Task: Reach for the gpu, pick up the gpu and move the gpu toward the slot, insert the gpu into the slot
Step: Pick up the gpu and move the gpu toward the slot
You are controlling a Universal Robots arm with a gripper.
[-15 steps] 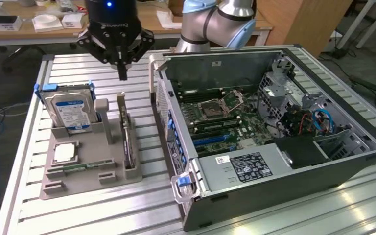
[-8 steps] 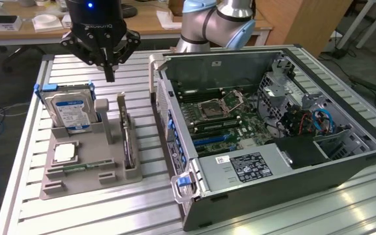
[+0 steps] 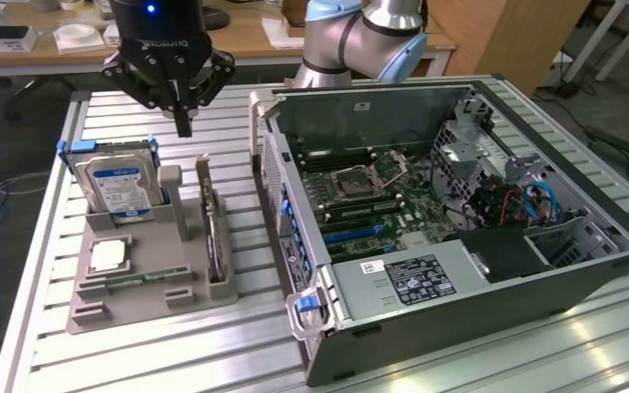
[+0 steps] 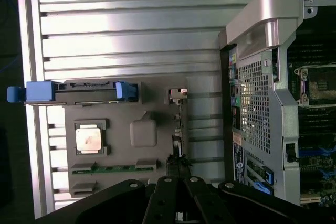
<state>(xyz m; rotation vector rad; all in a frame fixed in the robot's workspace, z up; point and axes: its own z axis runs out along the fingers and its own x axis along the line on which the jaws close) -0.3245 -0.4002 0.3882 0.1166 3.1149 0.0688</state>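
Note:
The gpu (image 3: 216, 239) is a thin dark card standing on edge between two grey posts of the parts holder (image 3: 151, 304). From the wrist view it appears edge-on as a narrow dark strip (image 4: 179, 129). My gripper (image 3: 183, 124) hangs above the near part of the holder, high over the gpu and apart from it. Its fingers meet in a point and hold nothing. In the wrist view the gripper's black fingers (image 4: 167, 199) sit close to the gpu's near end. The blue slot (image 3: 354, 235) lies on the motherboard inside the open case.
A hard drive (image 3: 124, 187) in a blue caddy stands upright at the holder's far end. A processor (image 3: 109, 255) and a green memory stick (image 3: 140, 279) lie in the holder. The open computer case (image 3: 445, 278) fills the exterior view's right. The table is slatted metal.

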